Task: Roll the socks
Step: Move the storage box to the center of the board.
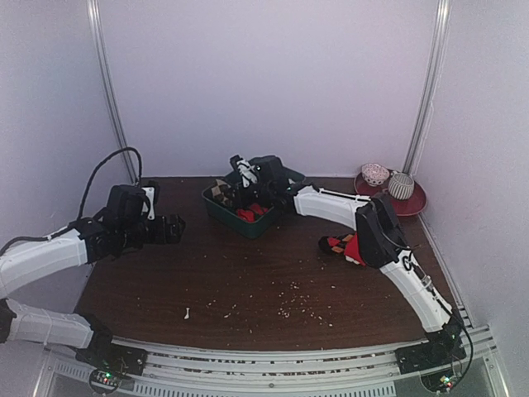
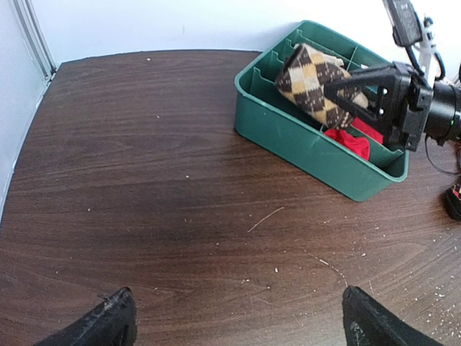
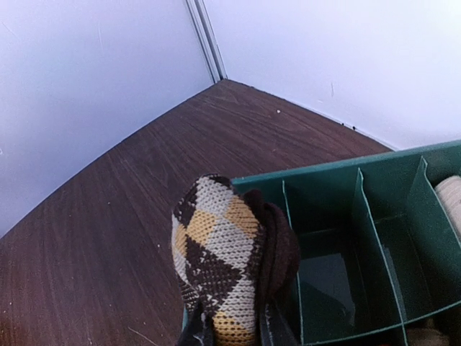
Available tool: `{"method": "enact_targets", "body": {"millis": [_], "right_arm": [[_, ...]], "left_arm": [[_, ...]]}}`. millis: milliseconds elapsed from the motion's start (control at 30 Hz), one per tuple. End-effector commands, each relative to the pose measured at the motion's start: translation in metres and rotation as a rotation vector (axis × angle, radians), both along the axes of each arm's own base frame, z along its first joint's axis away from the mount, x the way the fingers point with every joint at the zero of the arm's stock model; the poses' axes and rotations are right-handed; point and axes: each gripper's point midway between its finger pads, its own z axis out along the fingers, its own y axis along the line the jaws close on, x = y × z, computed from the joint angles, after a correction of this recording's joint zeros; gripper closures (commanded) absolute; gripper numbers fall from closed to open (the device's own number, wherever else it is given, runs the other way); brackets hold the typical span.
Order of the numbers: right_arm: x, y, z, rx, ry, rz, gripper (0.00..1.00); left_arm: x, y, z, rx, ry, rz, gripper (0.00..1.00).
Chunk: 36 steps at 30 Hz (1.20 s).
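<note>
A rolled brown sock pair with tan argyle diamonds (image 3: 220, 252) is pinched in my right gripper (image 3: 234, 335), which is shut on it. The roll hangs over the near-left corner of a green divided bin (image 3: 360, 209). In the left wrist view the same argyle roll (image 2: 311, 81) sits above the bin (image 2: 310, 155), held by the right gripper (image 2: 360, 90). A bright red sock bundle (image 2: 349, 140) lies in one compartment of the bin. My left gripper (image 2: 241, 324) hovers open over bare table left of the bin (image 1: 248, 217), nothing between its fingers (image 2: 115, 321).
A red sock with a dark one (image 1: 343, 246) lies on the table under the right forearm. A dark red plate (image 1: 411, 203) with two bowls stands at the back right. Crumbs dot the wooden table (image 1: 248, 281). White walls close in on three sides.
</note>
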Motion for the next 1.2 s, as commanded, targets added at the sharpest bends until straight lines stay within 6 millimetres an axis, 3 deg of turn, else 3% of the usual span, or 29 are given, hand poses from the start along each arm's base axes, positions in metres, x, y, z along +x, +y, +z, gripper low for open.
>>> {"method": "enact_targets", "body": {"millis": [0,133,367,533,700,833,967,1167], "right_arm": [[0.006,0.010,0.015,0.041,-0.042,-0.006,1.00],[0.009,0.016,0.014,0.040,-0.067,-0.036,1.00],[0.020,0.011,-0.011,0.014,-0.029,-0.103,1.00],[0.010,0.013,-0.030,-0.037,0.027,-0.092,1.00],[-0.018,0.005,-0.058,-0.205,0.097,-0.056,1.00],[-0.055,-0.005,-0.086,-0.370,0.150,0.034,1.00],[-0.090,-0.028,-0.109,-0.518,0.218,0.092,1.00],[-0.128,-0.050,-0.091,-0.511,0.172,0.148,1.00]], "left_arm": [[0.004,-0.005,0.002,-0.024,-0.018,-0.017,0.02],[0.002,-0.006,0.004,-0.032,-0.023,-0.026,0.02],[0.000,-0.011,0.010,-0.059,-0.037,-0.052,0.03],[-0.001,-0.013,0.014,-0.062,-0.041,-0.067,0.03],[-0.003,-0.013,0.016,-0.067,-0.044,-0.074,0.03],[-0.005,-0.013,0.017,-0.071,-0.047,-0.080,0.03],[-0.007,-0.013,0.019,-0.075,-0.051,-0.081,0.03],[-0.007,-0.014,0.018,-0.072,-0.049,-0.088,0.03]]}}
